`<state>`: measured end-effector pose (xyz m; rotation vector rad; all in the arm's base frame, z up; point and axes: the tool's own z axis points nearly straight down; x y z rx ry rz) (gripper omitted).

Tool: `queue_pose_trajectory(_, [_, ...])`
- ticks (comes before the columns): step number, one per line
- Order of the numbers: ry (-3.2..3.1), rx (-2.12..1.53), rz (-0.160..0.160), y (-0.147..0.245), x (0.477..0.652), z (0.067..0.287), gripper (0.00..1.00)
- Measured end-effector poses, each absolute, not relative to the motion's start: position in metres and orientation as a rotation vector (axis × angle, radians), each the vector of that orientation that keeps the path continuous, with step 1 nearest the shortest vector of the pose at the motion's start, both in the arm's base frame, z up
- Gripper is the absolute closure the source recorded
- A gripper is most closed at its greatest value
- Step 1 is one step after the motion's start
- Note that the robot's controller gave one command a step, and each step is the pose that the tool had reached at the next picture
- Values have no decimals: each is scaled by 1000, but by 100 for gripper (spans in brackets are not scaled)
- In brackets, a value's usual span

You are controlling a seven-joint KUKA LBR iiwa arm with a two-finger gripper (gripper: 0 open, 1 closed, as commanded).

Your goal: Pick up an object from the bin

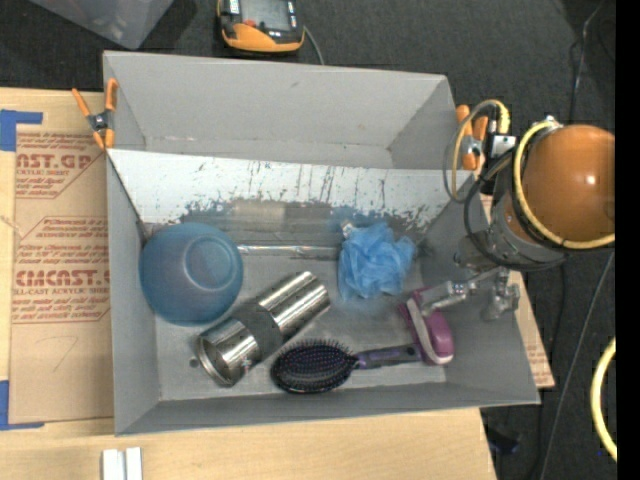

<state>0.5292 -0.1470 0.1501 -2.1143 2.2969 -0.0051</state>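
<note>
Arm [560,183] at bin's right wall [500,368], end effector [487,293] beside small purple brush [432,330], opening unclear

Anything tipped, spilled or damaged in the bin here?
The stainless steel tumbler with a dark band lies on its side, one end toward the view's lower left corner of the grey metal bin; no spill shows around it. The bin's back wall carries dark scuff marks. Otherwise nothing stands out.

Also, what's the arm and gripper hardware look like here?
Wrist carries a glossy orange dome cover with a pale yellow rim, over a dark grey body. Yellow and dark grey cables loop beside it. The gripper is bare silver metal.
</note>
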Motion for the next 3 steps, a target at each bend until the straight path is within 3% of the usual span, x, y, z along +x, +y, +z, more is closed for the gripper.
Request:
queue_pose_trajectory(1, [2679, -1603, 4, -138, 532, 124, 0])
queue_pose_trajectory(2, [2072, -2317, -2, -143, 495, 116, 100])
queue_pose_trajectory(3, [2073, -2316, -1, -143, 495, 116, 100])
